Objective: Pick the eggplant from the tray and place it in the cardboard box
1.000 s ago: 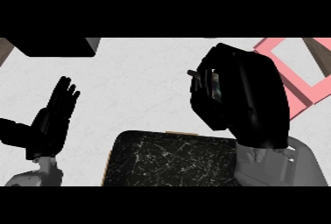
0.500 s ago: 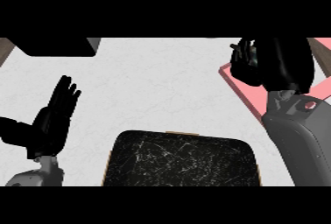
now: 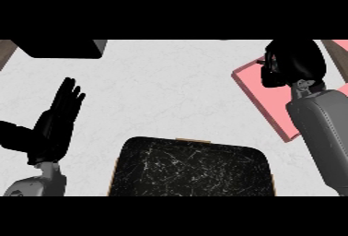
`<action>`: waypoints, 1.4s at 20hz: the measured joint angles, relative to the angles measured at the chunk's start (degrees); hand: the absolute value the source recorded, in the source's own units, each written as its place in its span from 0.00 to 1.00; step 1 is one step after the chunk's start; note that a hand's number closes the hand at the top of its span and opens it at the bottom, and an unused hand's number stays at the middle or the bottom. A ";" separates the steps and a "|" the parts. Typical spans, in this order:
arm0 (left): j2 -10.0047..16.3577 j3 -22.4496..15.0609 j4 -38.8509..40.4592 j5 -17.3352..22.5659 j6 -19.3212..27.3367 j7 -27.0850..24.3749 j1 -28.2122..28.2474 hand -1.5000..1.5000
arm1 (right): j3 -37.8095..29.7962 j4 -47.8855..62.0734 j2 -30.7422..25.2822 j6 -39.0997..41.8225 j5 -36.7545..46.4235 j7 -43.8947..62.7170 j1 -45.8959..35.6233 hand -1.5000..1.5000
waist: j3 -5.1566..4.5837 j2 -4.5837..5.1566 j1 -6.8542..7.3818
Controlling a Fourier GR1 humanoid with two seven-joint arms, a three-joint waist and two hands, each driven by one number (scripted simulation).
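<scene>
The pink cardboard box lies at the right edge of the white counter. My right hand (image 3: 292, 62) hangs over the box's far end, closed around the eggplant. I see the eggplant's stem between the fingers; the hand and forearm cover much of the box. The tray, with a thin tan rim and a dark speckled inside, sits at the bottom centre, well left of and nearer than the box. My left hand (image 3: 55, 120) rests open at the left edge, fingers up.
A dark block (image 3: 60, 47) lies at the far left corner of the counter. Brown strips of the counter's edge show at the top corners. White counter top stretches between the box, the tray and the dark block.
My right hand has swung from above the middle of the counter to the right and further away, ending over the pink cardboard box. The left hand and the tray have stayed put.
</scene>
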 measured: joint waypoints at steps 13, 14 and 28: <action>0.08 0.28 0.30 0.22 -0.50 0.37 -0.33 0.50 | -10.09 13.54 2.19 -16.79 -6.10 -16.33 -3.12 0.00 | 0.13 0.00 0.16; 0.33 0.56 0.51 0.21 -0.51 0.38 -0.46 0.50 | -11.42 12.92 2.64 -18.22 -7.63 -17.54 -3.63 0.00 | 0.14 -0.03 0.04; -0.05 0.72 -0.50 -0.19 0.18 0.79 0.49 0.50 | -32.82 7.77 5.54 -15.08 -37.81 -21.93 -4.05 0.00 | 0.07 -0.47 -1.08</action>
